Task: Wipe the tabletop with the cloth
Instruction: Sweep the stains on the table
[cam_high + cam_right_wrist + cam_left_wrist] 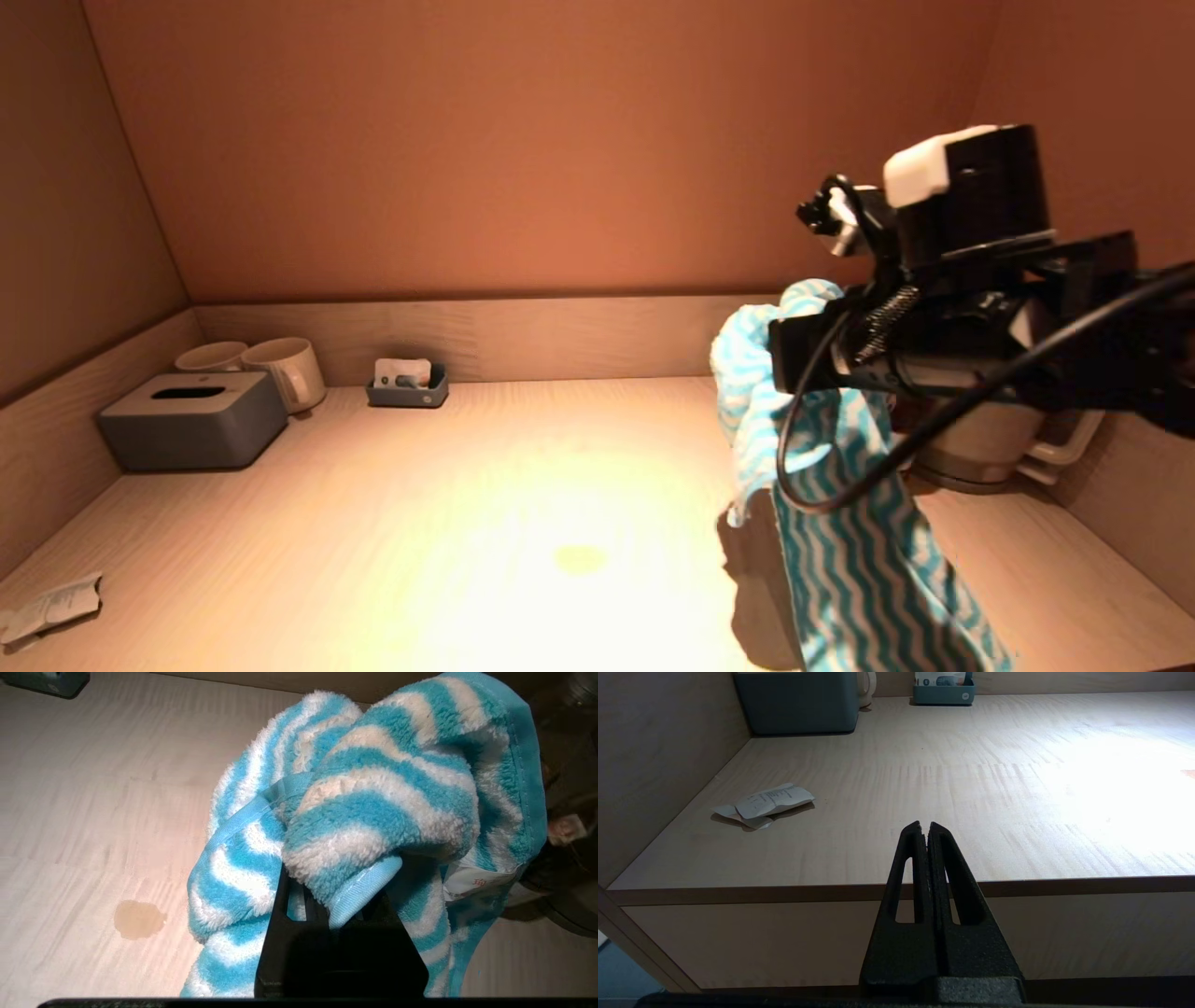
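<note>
My right gripper [794, 350] is shut on a fluffy cloth [845, 523] with blue and white wavy stripes and holds it in the air over the right side of the wooden tabletop [448, 485]. The cloth hangs down below the gripper and covers the fingertips in the right wrist view [336, 872], where it fills the middle [373, 788]. A small yellowish spill [580, 558] lies on the tabletop to the left of the cloth and also shows in the right wrist view [137, 912]. My left gripper [924, 826] is shut and empty, parked just off the table's front edge.
A grey tissue box [191, 418] and two cream mugs [285, 371] stand at the back left. A small grey tray [407, 385] sits at the back wall. A crumpled paper [51, 607] lies at the front left. A kettle-like vessel [980, 448] stands behind the right arm.
</note>
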Robot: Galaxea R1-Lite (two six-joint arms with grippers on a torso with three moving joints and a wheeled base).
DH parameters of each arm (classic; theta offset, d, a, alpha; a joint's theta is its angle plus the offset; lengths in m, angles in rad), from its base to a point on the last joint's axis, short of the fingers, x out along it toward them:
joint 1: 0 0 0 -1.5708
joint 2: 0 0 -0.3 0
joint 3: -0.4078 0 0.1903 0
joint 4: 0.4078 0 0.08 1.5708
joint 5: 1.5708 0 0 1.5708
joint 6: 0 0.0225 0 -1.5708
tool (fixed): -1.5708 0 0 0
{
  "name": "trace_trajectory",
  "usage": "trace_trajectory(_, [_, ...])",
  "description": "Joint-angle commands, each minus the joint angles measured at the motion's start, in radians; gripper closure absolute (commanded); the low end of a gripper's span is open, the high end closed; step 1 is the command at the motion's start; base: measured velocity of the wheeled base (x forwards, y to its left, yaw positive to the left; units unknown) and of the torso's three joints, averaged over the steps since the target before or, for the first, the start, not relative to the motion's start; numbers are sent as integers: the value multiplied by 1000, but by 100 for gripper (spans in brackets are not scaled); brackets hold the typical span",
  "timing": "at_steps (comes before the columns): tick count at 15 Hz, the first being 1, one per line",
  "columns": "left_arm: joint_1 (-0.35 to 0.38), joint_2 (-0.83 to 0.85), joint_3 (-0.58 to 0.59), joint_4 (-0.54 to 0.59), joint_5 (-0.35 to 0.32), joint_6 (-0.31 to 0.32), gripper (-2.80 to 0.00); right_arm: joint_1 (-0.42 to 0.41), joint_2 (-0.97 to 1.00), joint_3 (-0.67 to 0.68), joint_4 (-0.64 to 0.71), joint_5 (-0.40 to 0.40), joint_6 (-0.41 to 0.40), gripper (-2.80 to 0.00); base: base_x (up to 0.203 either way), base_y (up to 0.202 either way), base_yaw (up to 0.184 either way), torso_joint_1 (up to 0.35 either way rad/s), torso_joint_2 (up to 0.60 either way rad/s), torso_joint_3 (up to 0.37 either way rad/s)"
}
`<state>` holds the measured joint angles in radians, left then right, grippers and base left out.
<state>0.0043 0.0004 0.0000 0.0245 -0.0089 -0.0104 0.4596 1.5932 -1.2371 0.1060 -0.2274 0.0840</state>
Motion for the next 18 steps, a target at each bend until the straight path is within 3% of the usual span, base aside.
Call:
trace_trajectory(1, [0,0,0,0,0,0,0,49,147,-101,7,-39,0,0,0,0,0,0,0,0])
trace_trajectory(5, [0,0,0,0,0,0,0,162,323,-291,73,-70,0,0,0,0,0,0,0,0])
trace_trajectory(8, [0,0,0,0,0,0,0,251,459,-334,75,-79,4,0,0,0,0,0,0,0])
trace_trajectory(12, [0,0,0,0,1,0,0,315,555,-330,76,-93,18,0,0,0,0,0,0,0])
trace_trajectory(18, [0,0,0,0,0,0,0,385,548,-209,71,-95,57,0,0,0,0,0,0,0])
